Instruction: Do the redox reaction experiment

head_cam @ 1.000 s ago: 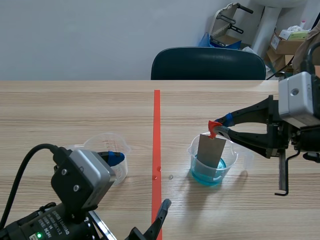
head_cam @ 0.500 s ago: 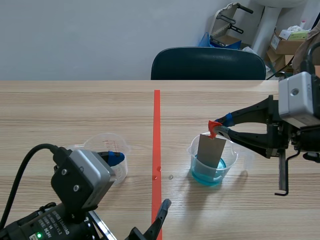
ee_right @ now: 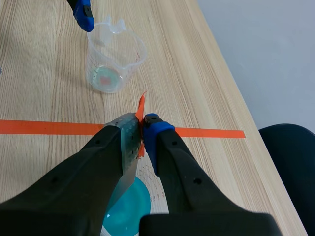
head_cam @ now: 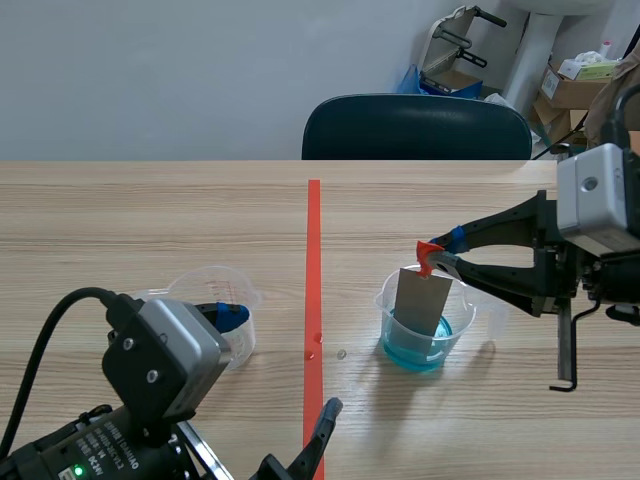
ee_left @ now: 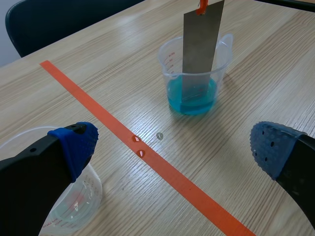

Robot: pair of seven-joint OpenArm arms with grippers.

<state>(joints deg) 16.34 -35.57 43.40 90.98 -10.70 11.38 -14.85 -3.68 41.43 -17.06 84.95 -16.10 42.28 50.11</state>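
Metal plate point(head_cam: 422, 300) point(ee_left: 201, 39) stands approx upright in the beaker point(head_cam: 462, 312) point(ee_left: 170, 69), lower end dipped in the blue liquid point(head_cam: 428, 352) point(ee_left: 194, 101). Beaker sits on the table point(head_cam: 150, 220), right of the tape line point(head_cam: 313, 260) point(ee_left: 187, 184) in scene view.

Right gripper point(head_cam: 440, 256) point(ee_right: 140, 132) comes in from the right side, fingers clamped narrow on the plate's top edge, at the orange tab point(head_cam: 427, 250) point(ee_right: 141, 109). Plate hangs from that grip, down into the beaker.

Left gripper point(ee_left: 174, 142) is low and near the robot, fingers spread wide, nothing btwn them. 2nd beaker point(head_cam: 215, 290) point(ee_left: 74, 216) point(ee_right: 114, 59) is clear, on the other side of the tape, well apart from the 1st; one blue pad point(ee_left: 78, 142) sits right at its rim, contact can't be told.

A few droplets point(ee_left: 139, 146) on and just beside the tape, btwn the two beakers. Dark chair point(head_cam: 415, 125) behind the table's far edge.
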